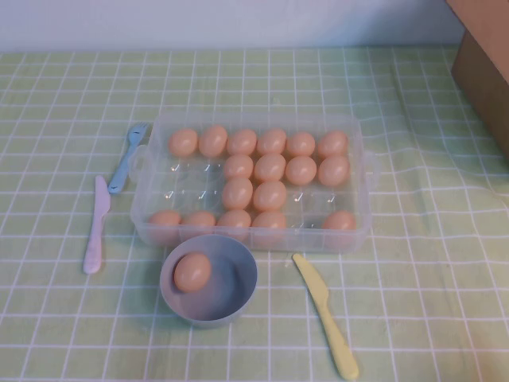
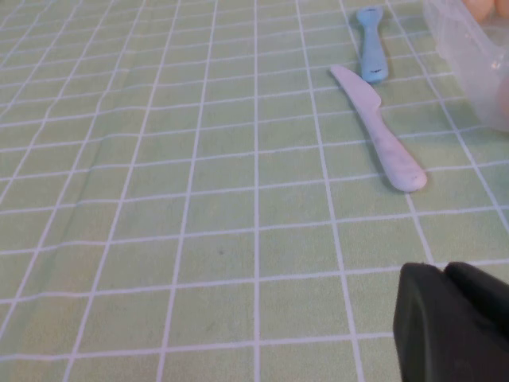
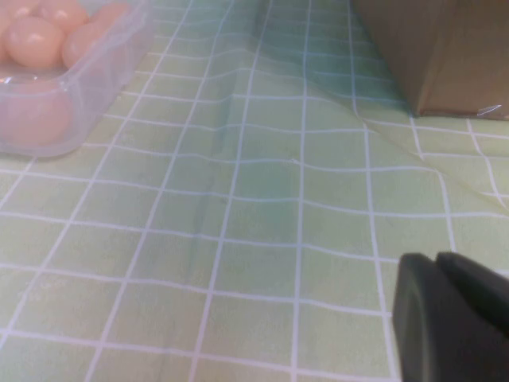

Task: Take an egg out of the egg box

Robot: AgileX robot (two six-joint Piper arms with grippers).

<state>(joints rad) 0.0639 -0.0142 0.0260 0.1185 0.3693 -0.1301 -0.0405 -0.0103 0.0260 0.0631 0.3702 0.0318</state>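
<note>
The clear plastic egg box [image 1: 359, 185] stands mid-table with several peach-orange eggs [image 1: 270, 168] in its cups. One more egg [image 1: 192, 271] lies in the grey-blue bowl [image 1: 238, 293] just in front of the box. Neither arm shows in the high view. In the left wrist view my left gripper [image 2: 442, 270] hangs shut and empty over bare cloth, well in front of the box's corner [image 2: 469, 60]. In the right wrist view my right gripper [image 3: 436, 259] is shut and empty over the cloth to the right of the box [image 3: 95, 87], where several eggs [image 3: 33, 40] show.
A pink knife [image 1: 95, 227] and a blue fork [image 1: 127, 159] lie left of the box. A yellow knife [image 1: 326, 314] lies at the front right of the bowl. A brown cardboard box [image 1: 485, 64] stands at the back right. A green checked cloth covers the table.
</note>
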